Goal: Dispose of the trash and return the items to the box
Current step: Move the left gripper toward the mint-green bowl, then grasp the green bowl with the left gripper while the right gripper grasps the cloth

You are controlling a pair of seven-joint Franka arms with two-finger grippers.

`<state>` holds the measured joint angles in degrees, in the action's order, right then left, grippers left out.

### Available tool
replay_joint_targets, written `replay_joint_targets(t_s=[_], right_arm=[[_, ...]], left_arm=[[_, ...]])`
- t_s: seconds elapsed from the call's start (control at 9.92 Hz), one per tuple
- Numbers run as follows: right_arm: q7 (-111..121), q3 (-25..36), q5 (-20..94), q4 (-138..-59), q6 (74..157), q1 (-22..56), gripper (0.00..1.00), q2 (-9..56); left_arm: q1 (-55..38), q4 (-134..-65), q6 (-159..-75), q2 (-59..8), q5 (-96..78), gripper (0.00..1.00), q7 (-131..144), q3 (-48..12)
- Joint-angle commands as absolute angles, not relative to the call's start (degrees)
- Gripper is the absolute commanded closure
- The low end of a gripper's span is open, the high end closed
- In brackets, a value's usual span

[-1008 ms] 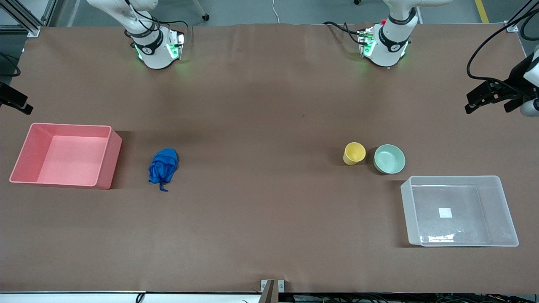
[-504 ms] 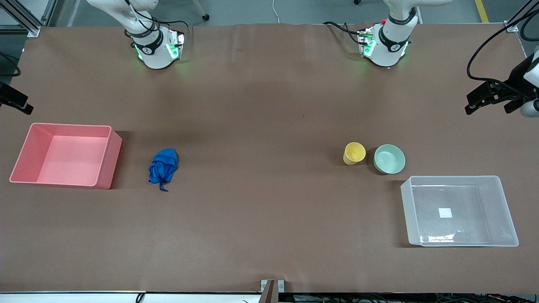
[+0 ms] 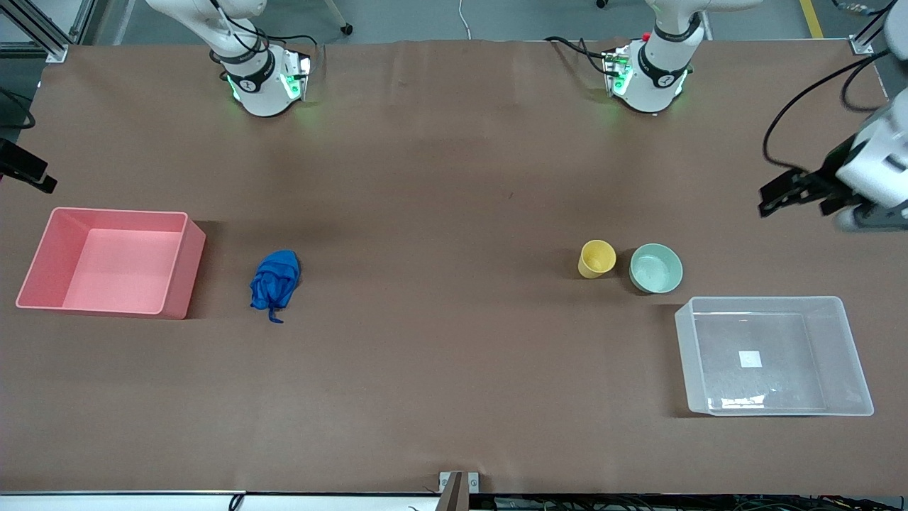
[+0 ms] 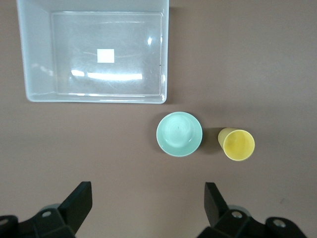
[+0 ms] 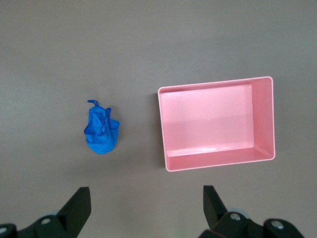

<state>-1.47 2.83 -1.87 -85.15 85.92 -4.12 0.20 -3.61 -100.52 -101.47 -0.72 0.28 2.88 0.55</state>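
Observation:
The blue trash wad [image 3: 275, 282] lies on the table beside the pink bin, and shows in the right wrist view [image 5: 101, 133]. The yellow cup [image 3: 596, 258] and the mint-green bowl [image 3: 656, 267] stand upright side by side, the bowl close to a corner of the clear box [image 3: 780, 333]. All three show in the left wrist view: cup [image 4: 237, 145], bowl [image 4: 179, 134], box [image 4: 94, 54]. My left gripper [image 3: 777, 195] [image 4: 148, 191] is open and empty, high over bare table at the left arm's end. My right gripper [image 3: 42, 183] [image 5: 146, 193] is open and empty, high over the table's edge at the right arm's end.
An empty pink bin [image 3: 181, 270] stands at the right arm's end, also in the right wrist view [image 5: 215, 124]. The clear box holds nothing but a white sticker [image 3: 750, 359]. Brown table stretches wide between the wad and the cup.
My left gripper has moved in over the table from its end, toward the cup and bowl. The right arm and all objects have not moved.

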Motion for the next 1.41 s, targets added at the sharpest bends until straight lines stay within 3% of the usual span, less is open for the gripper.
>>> replay_joint_targets(t_s=[0.0,0.4,0.61,1.01,1.11,1.31], right_arm=[[-1.23,2.81,-1.23,-84.99,85.26,-4.31,0.0,0.09],[-1.84,2.81,-1.41,-85.61,85.78,-0.55,0.0,0.7],[-5.86,2.81,-1.49,-87.79,88.66,4.28,0.0,4.9],[-11.16,2.81,-1.67,-107.44,115.94,11.41,0.0,11.32],[-11.25,2.81,-1.76,-112.54,123.93,11.43,0.0,13.08],[-11.16,2.9,-2.28,-119.94,136.01,11.86,0.0,16.42]], left_arm=[[-4.39,-113.85,-112.97,0.09,-0.53,0.0,2.63,0.18],[-3.96,-133.91,-139.41,-2.53,-0.53,0.0,2.81,0.09],[-3.6,-135.44,-146.84,-8.84,-0.53,0.0,2.81,0.17],[-3.52,-134.74,-159.5,-20.28,-0.44,0.0,2.55,0.09],[-3.6,-133.69,-160.74,-22.22,-0.44,0.12,2.64,0.09],[-3.6,-133.59,-160.75,-22.85,-0.53,0.7,2.72,0.09]])
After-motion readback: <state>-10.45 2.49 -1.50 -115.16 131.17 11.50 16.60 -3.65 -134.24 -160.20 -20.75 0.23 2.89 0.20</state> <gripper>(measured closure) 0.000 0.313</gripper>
